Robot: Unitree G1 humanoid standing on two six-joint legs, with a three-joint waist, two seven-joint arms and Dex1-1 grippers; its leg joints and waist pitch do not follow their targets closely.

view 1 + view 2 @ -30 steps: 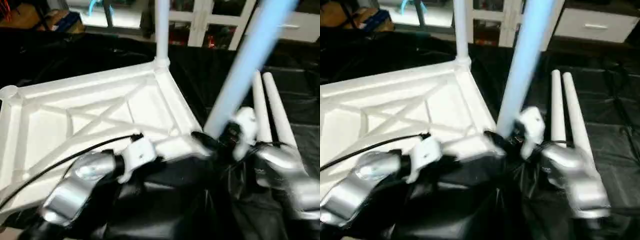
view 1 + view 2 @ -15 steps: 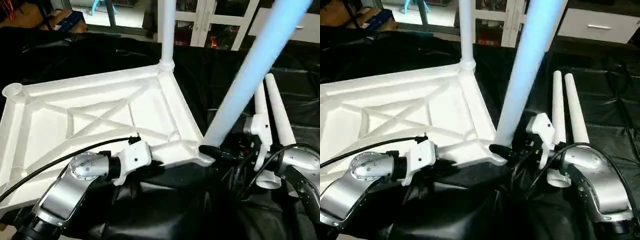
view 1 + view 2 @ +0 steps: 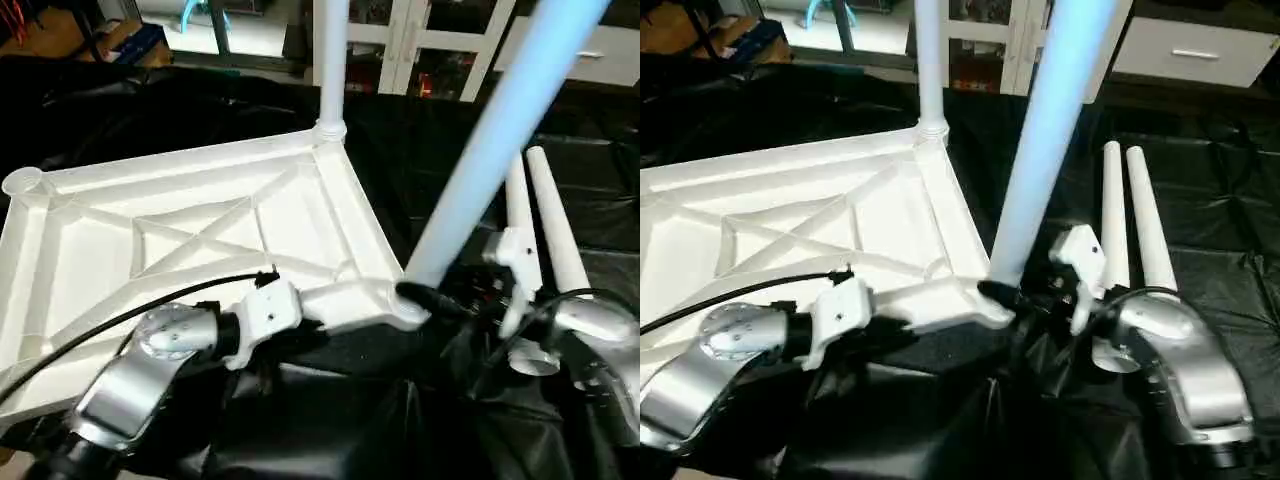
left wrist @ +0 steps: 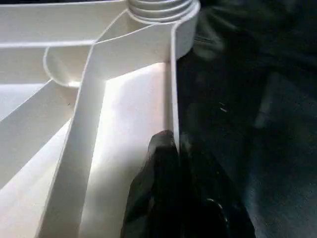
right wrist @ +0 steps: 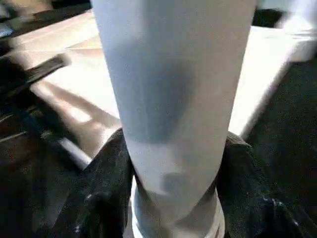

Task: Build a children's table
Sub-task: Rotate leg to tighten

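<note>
The white plastic X-ribbed tabletop [image 3: 190,235] lies underside-up, left; probably light, stiff, slick. Left gripper [image 4: 173,148] pinches its near rim. Right gripper [image 5: 173,163] clasps the leaning white tube leg [image 3: 490,150] low (best hold) at the near-right socket.

Behind the black-draped surface [image 3: 150,100] stands a white glass-fronted cabinet [image 3: 420,45], with a white drawer unit [image 3: 1185,50] beside it and a bright floor patch [image 3: 250,30].
</note>
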